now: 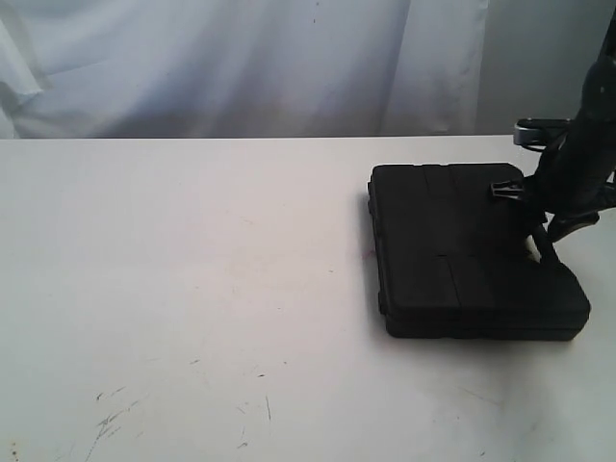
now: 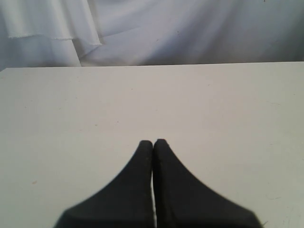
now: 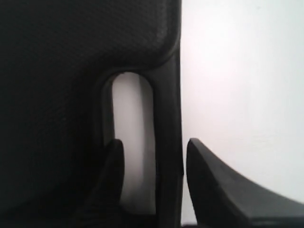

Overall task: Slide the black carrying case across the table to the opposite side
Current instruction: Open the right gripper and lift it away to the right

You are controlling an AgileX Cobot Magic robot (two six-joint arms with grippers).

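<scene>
The black carrying case lies flat on the right part of the white table. My right gripper reaches down at the case's right edge. In the right wrist view the gripper is open, with the case's handle bar between its two fingers. One finger sits inside the handle's slot and the other stands outside over bare table, each with a narrow gap to the bar. My left gripper is shut on nothing above bare table and does not show in the exterior view.
A white cloth backdrop hangs behind the table's far edge. Dark scuff marks lie at the front left, and a tiny red spot sits just left of the case. Bare tabletop stretches to the case's left.
</scene>
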